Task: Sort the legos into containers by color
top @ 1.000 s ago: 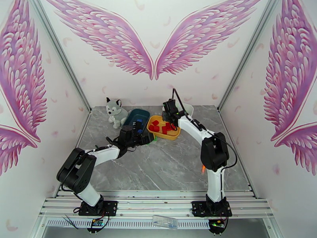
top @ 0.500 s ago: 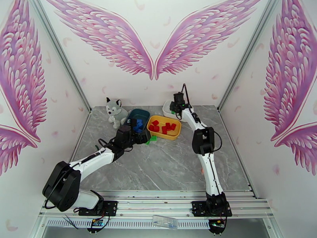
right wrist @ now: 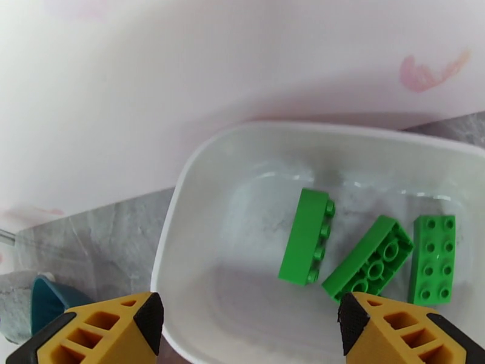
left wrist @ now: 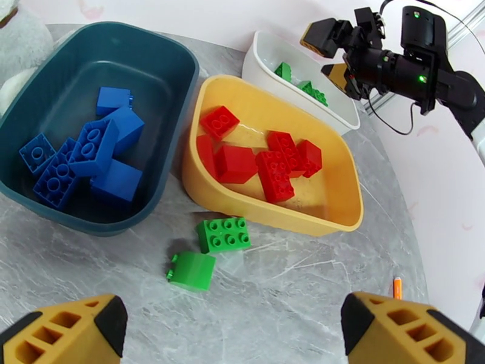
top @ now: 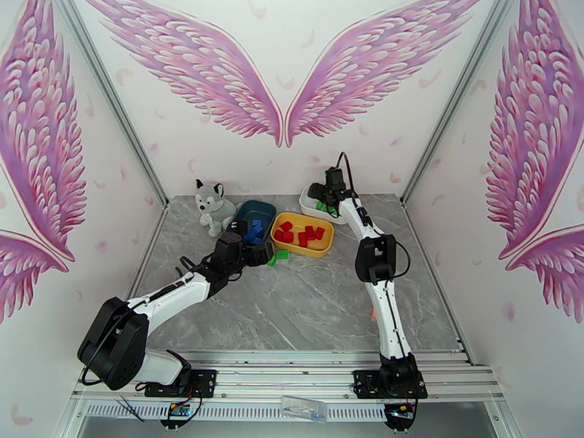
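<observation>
Two green legos [left wrist: 223,233] [left wrist: 191,271] lie on the grey table in front of the yellow tub [left wrist: 273,216], and my left gripper [left wrist: 236,335] hovers open just short of them. Several red legos [left wrist: 276,171] sit in the yellow tub. Several blue legos [left wrist: 91,156] sit in the teal tub [left wrist: 139,68]. My right gripper [right wrist: 248,335] hangs open above the white tub [right wrist: 176,207], where three green legos [right wrist: 306,235] rest. From the top camera, the left gripper [top: 259,254] is near the loose green legos [top: 281,253] and the right gripper [top: 315,191] is over the white tub [top: 325,211].
A plush husky [top: 213,206] sits left of the teal tub [top: 255,212] at the back of the table. The three tubs stand side by side along the back edge. A small orange item [left wrist: 398,287] lies on the table to the right. Side walls close in the table.
The right gripper moved back from the yellow tub to over the white tub and opened. The left arm drew back slightly from the loose green legos, staying open.
</observation>
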Controlling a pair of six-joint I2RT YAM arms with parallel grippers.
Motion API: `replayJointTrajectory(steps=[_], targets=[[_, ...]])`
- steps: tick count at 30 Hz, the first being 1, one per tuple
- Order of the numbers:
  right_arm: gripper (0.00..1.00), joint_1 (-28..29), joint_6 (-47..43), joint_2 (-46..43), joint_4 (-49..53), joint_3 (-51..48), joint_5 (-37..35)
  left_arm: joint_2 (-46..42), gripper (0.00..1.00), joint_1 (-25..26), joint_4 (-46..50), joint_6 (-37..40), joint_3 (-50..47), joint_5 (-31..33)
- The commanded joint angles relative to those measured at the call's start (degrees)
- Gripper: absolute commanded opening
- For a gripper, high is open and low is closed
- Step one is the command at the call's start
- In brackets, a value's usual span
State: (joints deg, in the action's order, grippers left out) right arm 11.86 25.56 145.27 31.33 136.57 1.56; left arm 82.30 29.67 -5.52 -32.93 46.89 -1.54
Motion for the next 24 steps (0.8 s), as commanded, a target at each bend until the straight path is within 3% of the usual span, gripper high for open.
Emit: replayJointTrajectory(steps=[1,8,12,16,21,24], targets=[[0.83,2.6,-2.5,-11.8,-3.2,-9.0,1.0,-2.1,0.99,-0.3,2.9,1.3,-0.4,2.5],[0.84,8.4,-4.2,-29.6,-7.6,-31.3,-2.6,-2.1,0.99,-4.1,3.4,0.1,-1.7,1.7],[0.81,13.7,-5.1,-37.7,-5.7,-41.0,-5.6,-1.7,0.99,-8.4,1.6,-3.2,-3.9,-3.0],[0.77,19.5,-2.5,-43.5,-3.0,-50.2,-7.5,-2.0,0.99,-12.4,-0.6,-6.5,-5.8,-7.2],[0.76,24.2,4.1,-49.8,-8.6,-65.4,-5.0,-3.5,0.99,-13.8,0.0,-6.0,-6.4,-5.6],[0.76,26.6,5.3,-49.7,-11.0,-69.1,-5.8,-3.4,0.99,-14.3,-0.2,-6.1,-6.6,-5.3]])
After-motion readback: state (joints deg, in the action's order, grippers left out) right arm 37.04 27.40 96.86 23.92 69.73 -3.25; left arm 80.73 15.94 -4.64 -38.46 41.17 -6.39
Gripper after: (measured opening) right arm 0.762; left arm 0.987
